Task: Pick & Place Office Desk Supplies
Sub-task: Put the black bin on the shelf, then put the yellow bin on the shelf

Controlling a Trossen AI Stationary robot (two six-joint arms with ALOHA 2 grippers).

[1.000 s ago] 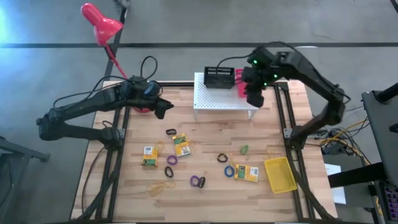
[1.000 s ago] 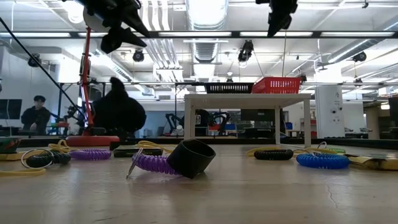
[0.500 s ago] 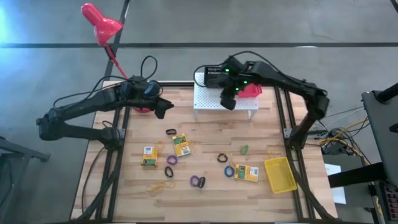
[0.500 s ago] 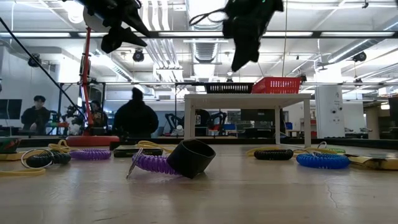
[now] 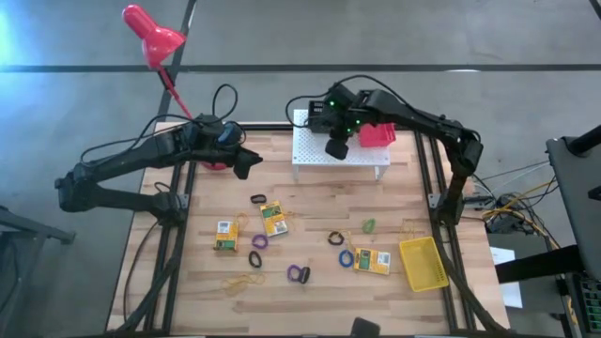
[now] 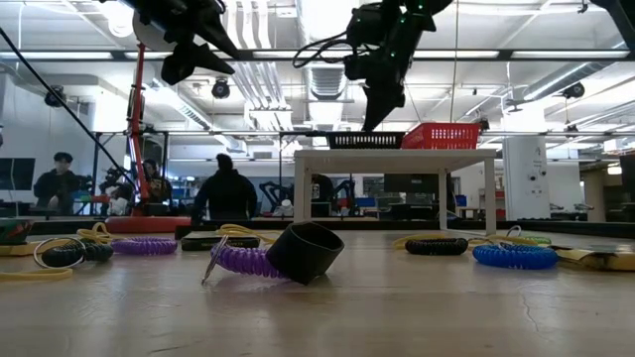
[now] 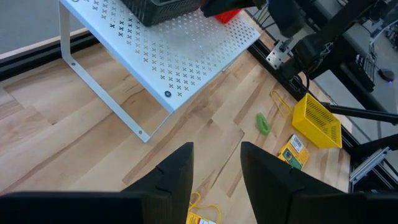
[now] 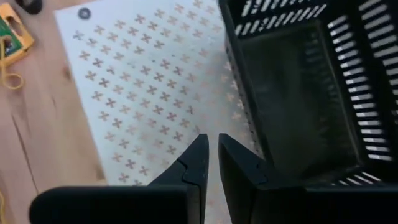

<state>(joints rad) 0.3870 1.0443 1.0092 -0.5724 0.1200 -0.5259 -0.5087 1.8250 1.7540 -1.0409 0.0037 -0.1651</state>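
The right gripper (image 5: 336,147) hangs above the white perforated metal stand (image 5: 315,150) at the table's far edge, just beside the black slatted plastic tray (image 5: 315,116) standing on it; its two dark fingers (image 8: 198,163) are nearly together, with only a thin gap and nothing between them. A red mesh tray (image 5: 377,135) sits on the stand's right end. The left gripper (image 5: 246,164) hovers over the far-left part of the wooden table (image 5: 310,202), fingers (image 7: 178,171) spread and empty. Lower on the table lie three yellow-green card boxes (image 5: 274,219), purple, black and blue coiled rings (image 5: 299,274), thin yellow rubber bands (image 5: 238,284) and a yellow mesh tray (image 5: 423,263) at the near right. A red desk lamp (image 5: 150,33) stands at the far left.
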